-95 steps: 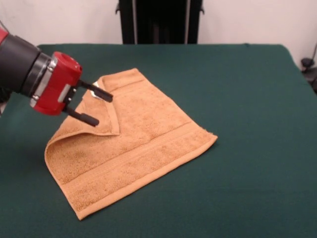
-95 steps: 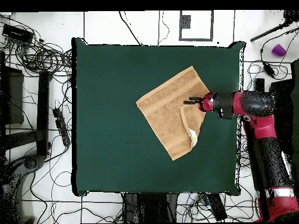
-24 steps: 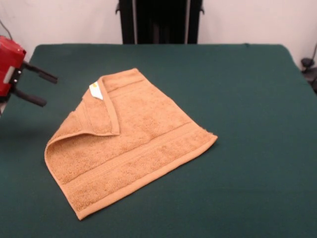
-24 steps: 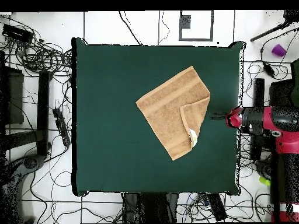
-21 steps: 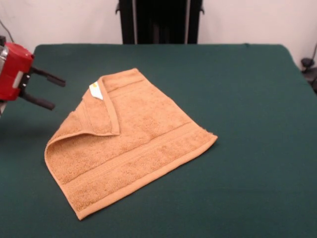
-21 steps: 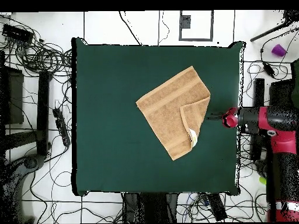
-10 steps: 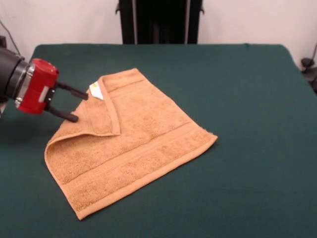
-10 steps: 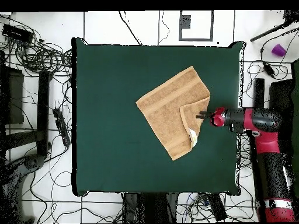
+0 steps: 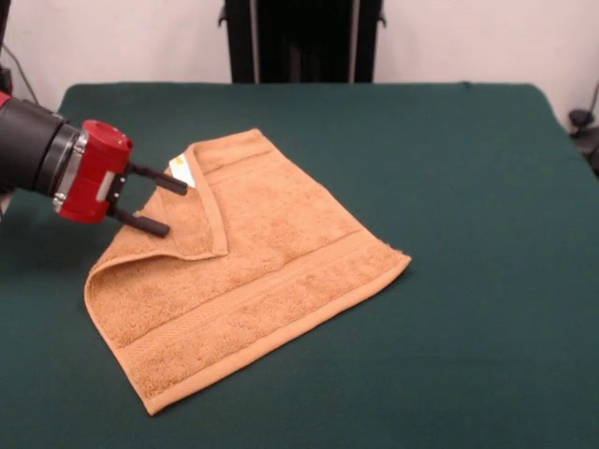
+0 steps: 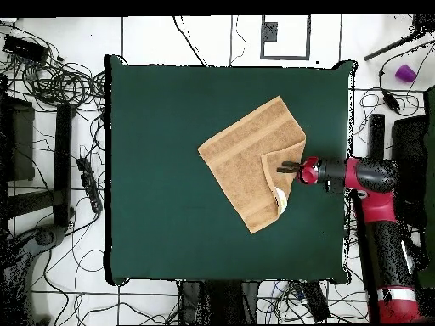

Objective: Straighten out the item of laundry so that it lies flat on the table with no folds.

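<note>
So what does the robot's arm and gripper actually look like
The arm is a thick black cylinder ending in a silver ring and a glossy red housing. From it, the gripper extends two thin black rod-like jaws. Overhead, the arm shows alternating red and black segments.

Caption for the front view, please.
Open gripper reaches over the folded-over corner of an orange towel on the green table.

No legible text – towel label unreadable
</note>
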You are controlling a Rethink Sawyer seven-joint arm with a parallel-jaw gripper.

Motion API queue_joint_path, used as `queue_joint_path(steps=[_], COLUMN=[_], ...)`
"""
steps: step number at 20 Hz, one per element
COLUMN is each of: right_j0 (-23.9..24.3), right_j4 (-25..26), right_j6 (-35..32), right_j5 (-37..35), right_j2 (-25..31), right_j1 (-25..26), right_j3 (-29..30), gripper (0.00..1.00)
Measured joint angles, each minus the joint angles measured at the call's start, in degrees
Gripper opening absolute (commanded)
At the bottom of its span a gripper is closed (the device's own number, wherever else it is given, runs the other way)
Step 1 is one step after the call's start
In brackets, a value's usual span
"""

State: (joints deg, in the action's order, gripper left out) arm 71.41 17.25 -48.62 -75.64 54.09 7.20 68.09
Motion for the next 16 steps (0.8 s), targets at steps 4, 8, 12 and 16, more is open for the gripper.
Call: queue_joint_path(steps=[4,8,12,16], right_j0=[-0.1,-0.3,-0.8,-1.9], right_j4=[0.0,0.0,0.0,-0.2], right_j6=[0.0,0.0,0.0,0.0], right_j5=[0.0,0.0,1.3,2.3], right_j2=[0.2,0.4,0.7,1.0], right_j1=[0.7,0.7,-0.6,-2.4], right_j3=[0.0,0.2,2.1,3.1], gripper=[1.00,1.00,1.00,1.00])
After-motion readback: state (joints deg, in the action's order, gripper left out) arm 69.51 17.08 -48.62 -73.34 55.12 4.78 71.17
